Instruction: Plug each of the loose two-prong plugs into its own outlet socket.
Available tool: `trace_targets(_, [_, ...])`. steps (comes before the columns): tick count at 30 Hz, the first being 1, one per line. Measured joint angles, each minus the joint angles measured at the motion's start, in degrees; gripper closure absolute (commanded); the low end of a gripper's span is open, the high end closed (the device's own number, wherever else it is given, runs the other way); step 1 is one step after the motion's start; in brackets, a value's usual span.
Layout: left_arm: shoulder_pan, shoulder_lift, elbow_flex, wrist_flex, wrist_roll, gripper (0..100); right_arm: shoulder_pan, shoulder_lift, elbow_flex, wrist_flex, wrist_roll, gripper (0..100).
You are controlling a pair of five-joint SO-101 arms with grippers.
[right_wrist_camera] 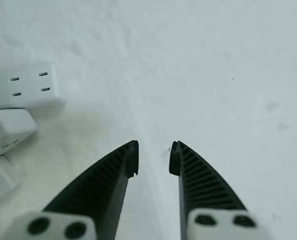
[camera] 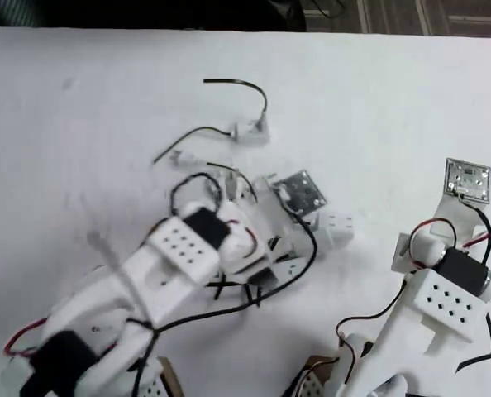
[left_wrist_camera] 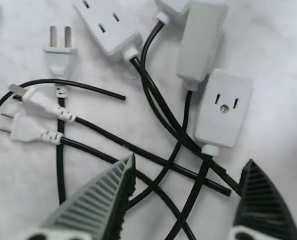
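Over the cord tangle [left_wrist_camera: 163, 115], closest to us, the left pincer [left_wrist_camera: 188, 165] hangs spread wide, and we find nothing between its fingers. Just past it, at the tangle's edge, lies a two-slot socket [left_wrist_camera: 223, 107], its cord running back between the fingers. Just beside that socket's far end we make out a long white socket block [left_wrist_camera: 201, 40] turned on its side. Farther along is a slotted socket [left_wrist_camera: 108, 22] whose cord feeds into the tangle.

Across the tangle we count three loose two-prong plugs on the tabletop [left_wrist_camera: 283, 45]: the nearest plug [left_wrist_camera: 26, 130], a second plug [left_wrist_camera: 36, 104] just beside it, and the farthest plug [left_wrist_camera: 58, 50] with its prongs pointing away from us.

Well apart from the tangle stands the right arm [camera: 444, 298]. We see the right pincer [right_wrist_camera: 153, 157] parted by a narrow gap, gripping nothing, above bare tabletop, with a four-slot socket [right_wrist_camera: 26, 85] lying near it.

Beyond the tangle, in the high view, a lone socket block rests by itself, one cord curling from it.
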Motion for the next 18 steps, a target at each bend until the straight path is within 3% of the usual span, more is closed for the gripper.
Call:
trace_targets(10, [6.4, 10.5, -0.2, -5.7, 0.4, 68, 0.0, 0.0, 0.0, 0.0, 0.0, 88.7])
trace_targets(18, [7.7, 15.6, -0.4, -11.3, 0.5, 86, -0.1, 0.0, 0.0, 0.0, 0.0, 88.7])
